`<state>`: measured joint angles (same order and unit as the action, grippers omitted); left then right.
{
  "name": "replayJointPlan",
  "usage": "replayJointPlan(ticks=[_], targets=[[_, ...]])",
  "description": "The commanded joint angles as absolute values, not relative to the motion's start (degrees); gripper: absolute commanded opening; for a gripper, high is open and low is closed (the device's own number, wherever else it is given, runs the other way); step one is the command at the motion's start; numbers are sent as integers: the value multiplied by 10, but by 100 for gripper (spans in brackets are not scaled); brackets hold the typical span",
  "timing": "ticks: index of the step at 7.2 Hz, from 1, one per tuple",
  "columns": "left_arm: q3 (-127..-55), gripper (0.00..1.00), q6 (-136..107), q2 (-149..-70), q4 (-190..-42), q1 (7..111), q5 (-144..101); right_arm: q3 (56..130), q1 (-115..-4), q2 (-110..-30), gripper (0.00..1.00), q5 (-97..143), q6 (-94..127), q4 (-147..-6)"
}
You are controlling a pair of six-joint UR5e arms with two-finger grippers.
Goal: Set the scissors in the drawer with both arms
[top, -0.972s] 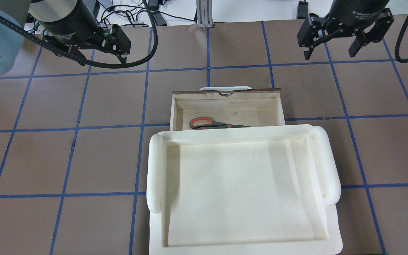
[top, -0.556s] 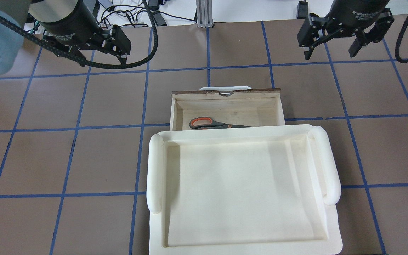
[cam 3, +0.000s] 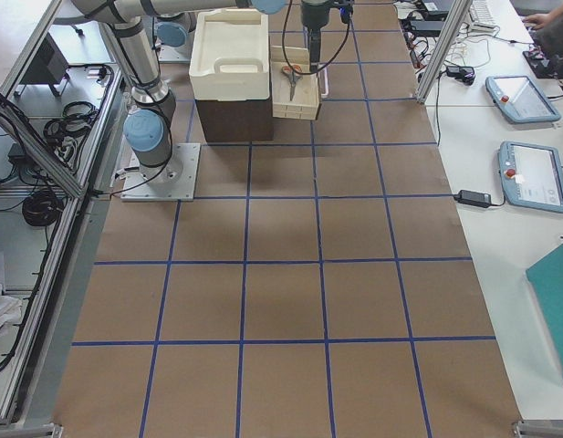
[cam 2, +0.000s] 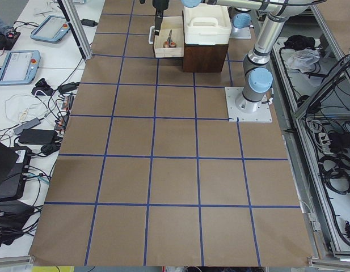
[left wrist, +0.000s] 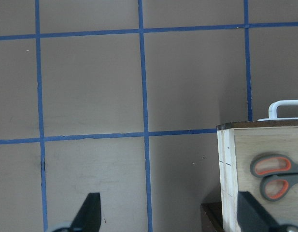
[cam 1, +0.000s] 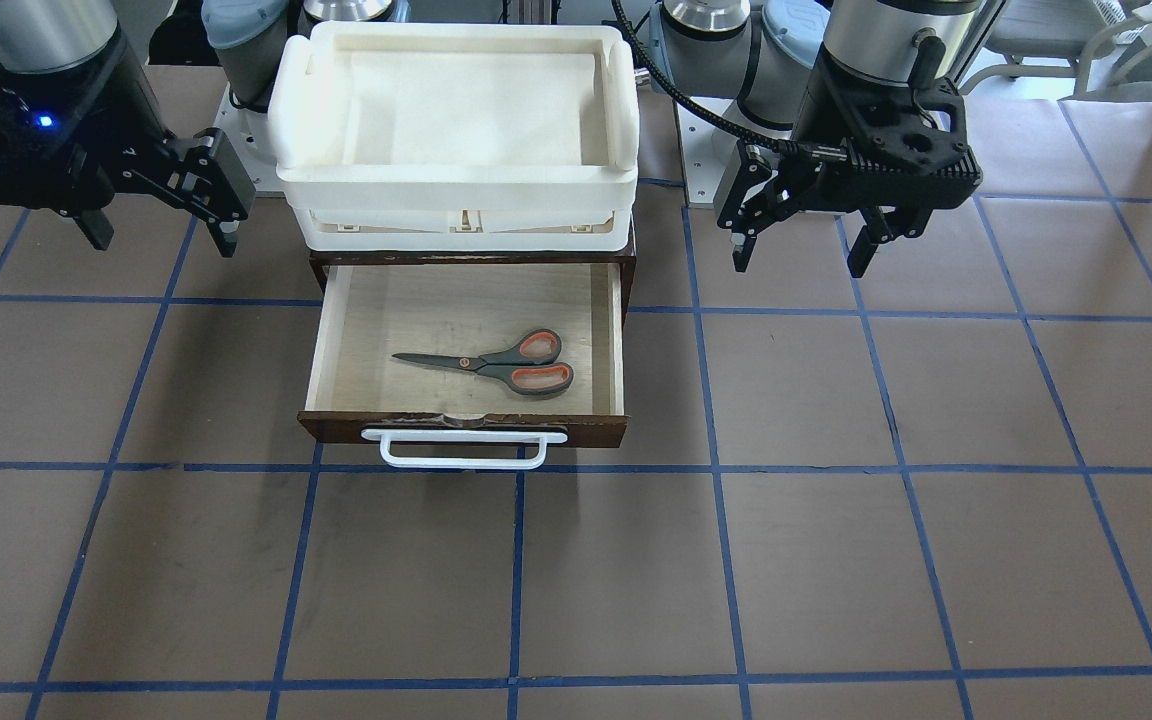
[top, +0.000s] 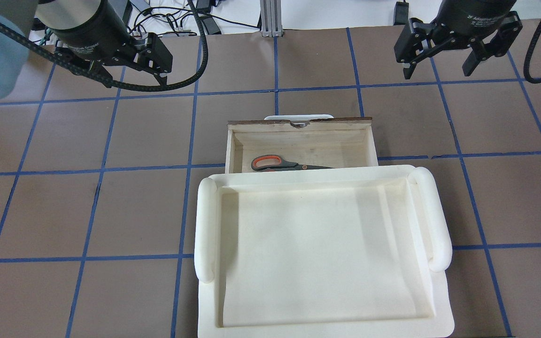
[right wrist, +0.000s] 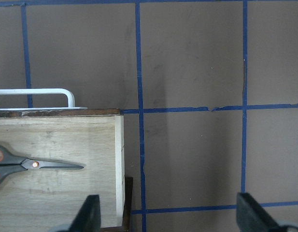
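Observation:
The scissors (cam 1: 496, 365) lie flat inside the open drawer (cam 1: 618, 340), blades toward the robot's right. They also show in the overhead view (top: 283, 164) and in both wrist views (left wrist: 276, 176) (right wrist: 28, 164). The drawer's white bar handle (cam 1: 463, 450) faces away from the robot. My left gripper (cam 1: 801, 250) (top: 135, 80) is open and empty, raised off to the drawer's left side. My right gripper (cam 1: 161, 232) (top: 437, 72) is open and empty, raised off to the drawer's right side. Neither touches anything.
A cream-white plastic tray (top: 204, 225) sits on top of the dark brown cabinet (cam 3: 234, 119) that the drawer slides out of. It hides the drawer's rear part from overhead. The brown table (cam 1: 836, 560) has a blue tape grid. Cables lie beyond the far edge (top: 176, 23).
The left arm has shifted very slightly. The right arm, the scissors and the drawer have not moved.

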<state>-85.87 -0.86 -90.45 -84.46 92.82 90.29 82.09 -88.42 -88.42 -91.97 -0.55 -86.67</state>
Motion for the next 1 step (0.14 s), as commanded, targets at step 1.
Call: replayJointPlan(ticks=[1], targets=[[-859, 100, -8, -905, -845, 928, 902, 821, -884, -884, 100, -918, -5, -867]])
